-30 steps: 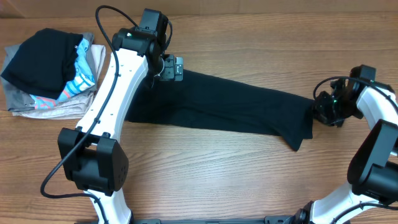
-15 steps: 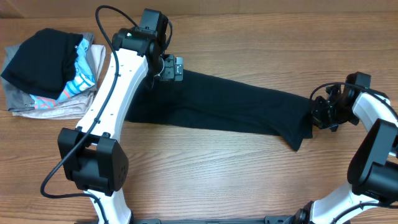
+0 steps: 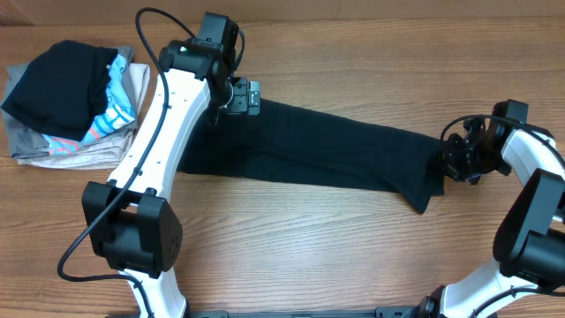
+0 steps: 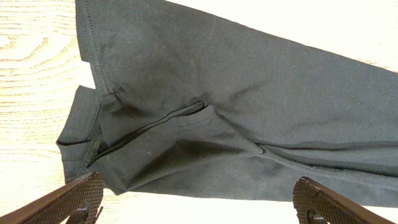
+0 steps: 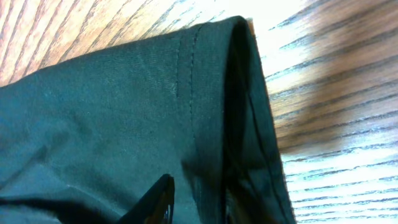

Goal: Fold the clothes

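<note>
Black fabric, the T-shirt (image 3: 327,155), was laid out on the bench (image 3: 371,256) as a long narrow band, apparently already doubled lengthwise, running from the upper left down to the right. The left claw (image 3: 245,97) was held wide open above the sleeve end, with nothing gripped. The right claw (image 3: 452,159) was set at the hem end, one finger (image 5: 158,199) seen over the cloth beside the stitched edge (whether the hem was actually pinched could not be told). The step in hand was judged to be the right claw's work at the hem end ahead of a crosswise fold. Next, a firm hold at each end would be called for, and then one end carried over the other without the layers being dragged apart.
</note>
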Robot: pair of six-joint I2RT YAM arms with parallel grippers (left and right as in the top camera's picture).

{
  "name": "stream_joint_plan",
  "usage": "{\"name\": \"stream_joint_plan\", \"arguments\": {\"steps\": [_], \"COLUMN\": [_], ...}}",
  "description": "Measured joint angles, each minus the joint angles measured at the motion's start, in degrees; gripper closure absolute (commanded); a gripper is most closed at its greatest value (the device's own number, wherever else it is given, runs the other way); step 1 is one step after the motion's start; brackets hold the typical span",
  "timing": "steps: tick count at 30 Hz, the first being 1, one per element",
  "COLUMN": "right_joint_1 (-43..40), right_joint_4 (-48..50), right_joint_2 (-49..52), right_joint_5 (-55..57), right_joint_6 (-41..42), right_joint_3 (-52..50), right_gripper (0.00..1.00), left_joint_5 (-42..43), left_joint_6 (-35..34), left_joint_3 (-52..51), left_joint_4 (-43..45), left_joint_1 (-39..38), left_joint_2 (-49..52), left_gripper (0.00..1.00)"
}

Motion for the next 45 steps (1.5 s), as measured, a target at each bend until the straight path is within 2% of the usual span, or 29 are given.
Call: {"name": "stream_joint_plan", "arguments": {"steps": [11,19,30,37,45], "right_joint_1": [1.7,1.7,1.7,1.7,1.7], "right_joint_4": [-0.2,-4.33,-11.91,-12.02,-7.41], "right_joint_2": [0.0,0.0,0.0,0.0,0.0], "right_joint_5": [-0.04,2.73,8.46,8.72,7.43], "right_joint_6": [0.02,0.2,4.76,5.79,5.79], "right_joint_3": [0.61,4.61,4.98,4.9,0.9], "right_gripper": [0.6,0.58,0.57,0.58,0.58], "left_joint_5": [0.0,0.0,0.0,0.0,0.02], "left_joint_6": [0.0,0.0,0.0,0.0,0.0], "left_joint_3": [0.0,0.0,0.0,0.0,0.0], "left_joint_4": [0.0,0.0,0.0,0.0,0.0], "left_joint_1": [0.0,0.0,0.0,0.0,0.0], "left_joint_2": [0.0,0.0,0.0,0.0,0.0], "left_gripper": [0.0,0.0,0.0,0.0,0.0]}}
